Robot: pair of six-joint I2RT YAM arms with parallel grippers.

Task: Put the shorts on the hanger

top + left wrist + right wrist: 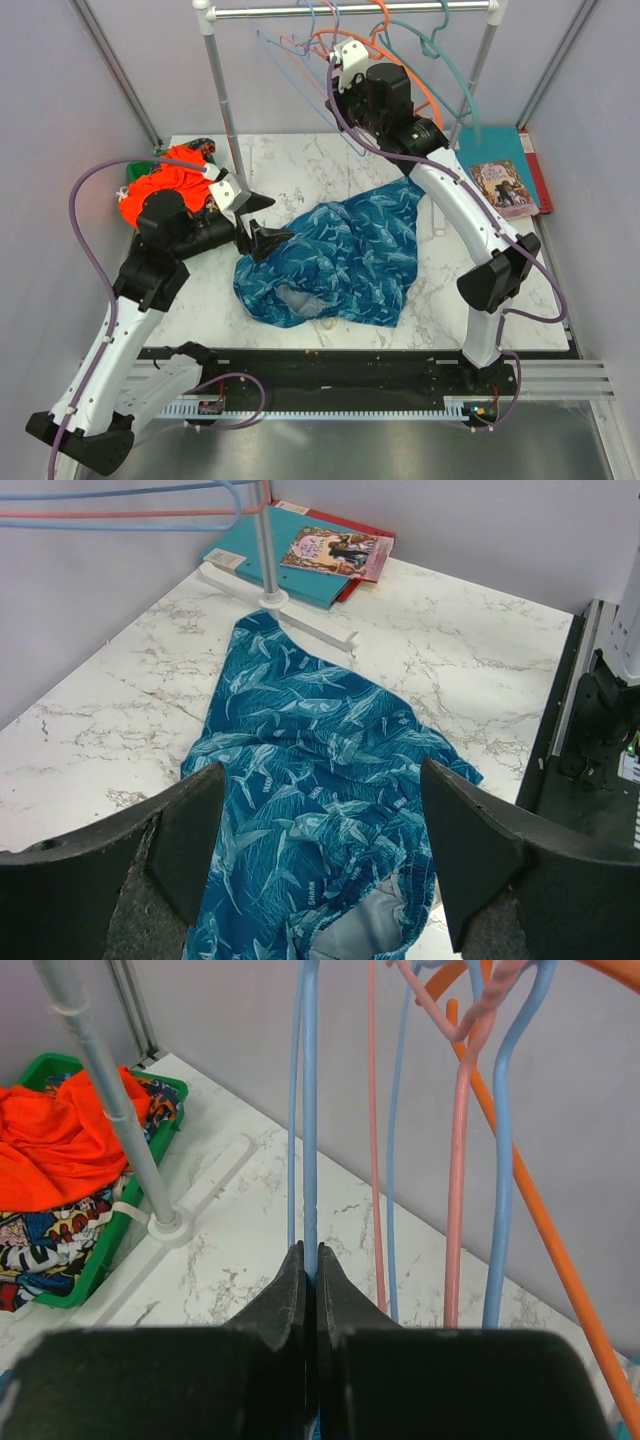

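R claw (310,1257) clamped on blue hanger (310,1110) up at rail (350,10). L claw (322,775) wide apart, over near end of shorts (300,730), which run lengthwise away across table (480,650); L arm nearer.

The right hand (310,1260), pinched on the hanger (310,1110), sits among crowded wires: a pink hanger (459,1180) and an orange hanger (545,1230) hang close on one side, and the rack pole (108,1090) stands off on the other. The shorts (310,770) fill the room under the spread left hand (320,860); beyond them bare surface (470,650) runs to the rack foot (310,628) and the books (335,550).
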